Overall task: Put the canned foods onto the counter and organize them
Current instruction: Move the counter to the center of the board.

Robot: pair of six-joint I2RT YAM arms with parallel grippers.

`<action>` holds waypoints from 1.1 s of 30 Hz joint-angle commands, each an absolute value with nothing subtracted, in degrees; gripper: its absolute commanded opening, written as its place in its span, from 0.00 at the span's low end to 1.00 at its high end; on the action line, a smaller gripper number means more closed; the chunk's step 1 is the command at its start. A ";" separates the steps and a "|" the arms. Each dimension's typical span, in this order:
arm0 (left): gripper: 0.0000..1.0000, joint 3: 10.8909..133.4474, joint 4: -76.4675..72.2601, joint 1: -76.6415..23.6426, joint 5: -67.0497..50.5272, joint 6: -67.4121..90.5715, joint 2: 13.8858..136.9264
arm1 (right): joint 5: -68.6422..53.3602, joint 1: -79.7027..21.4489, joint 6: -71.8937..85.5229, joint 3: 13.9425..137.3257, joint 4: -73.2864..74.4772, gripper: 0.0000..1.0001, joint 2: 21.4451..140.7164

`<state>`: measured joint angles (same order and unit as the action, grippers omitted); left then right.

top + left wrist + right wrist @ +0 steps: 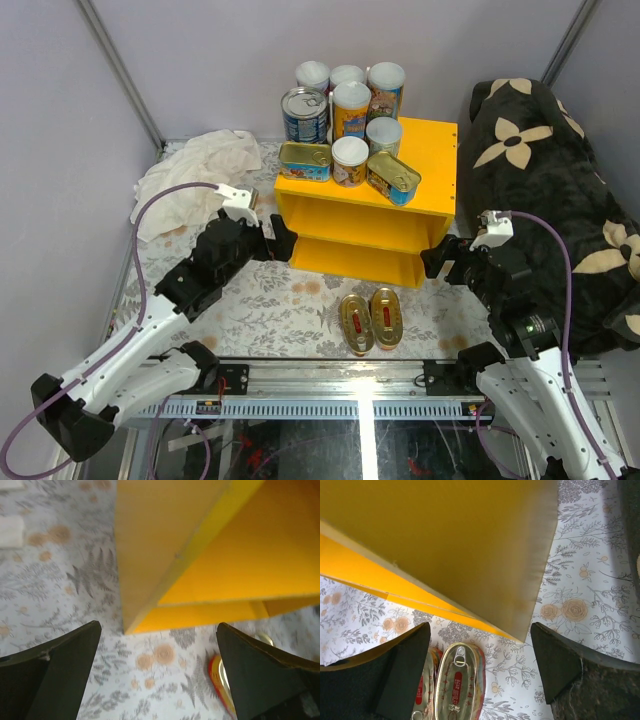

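Mostly crowded on the flat top of the yellow counter (435, 150), upper centre: canned foods (345, 120). Lower centre, on the floral floor (280, 310): two oval tins (371, 320) side by side. Reaches from lower left toward the counter's left wall with the left gripper (284, 240), jaws spread. Angles in from lower right at its bottom right corner with the right gripper (433, 262), likewise spread, gripping nothing.

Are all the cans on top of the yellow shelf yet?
No, two gold oval tins lie on the flowery table in front of the yellow shelf.
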<state>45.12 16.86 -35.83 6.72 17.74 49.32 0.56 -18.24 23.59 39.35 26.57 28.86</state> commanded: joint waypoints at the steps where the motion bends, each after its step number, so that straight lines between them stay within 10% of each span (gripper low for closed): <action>1: 1.00 43.32 2.01 -38.07 19.77 19.04 49.35 | 4.22 -18.02 23.42 38.57 19.46 0.87 27.83; 12: 0.95 35.65 -20.69 -40.25 20.23 13.25 54.14 | -1.47 -18.08 25.03 36.82 15.97 0.87 30.01; 33: 0.46 34.37 -40.68 -37.97 26.05 5.74 68.58 | -3.63 -18.10 25.60 35.19 15.65 0.87 27.81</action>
<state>32.75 -33.85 -39.31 24.01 6.13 66.98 -2.68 -18.22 25.06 35.33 18.35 28.77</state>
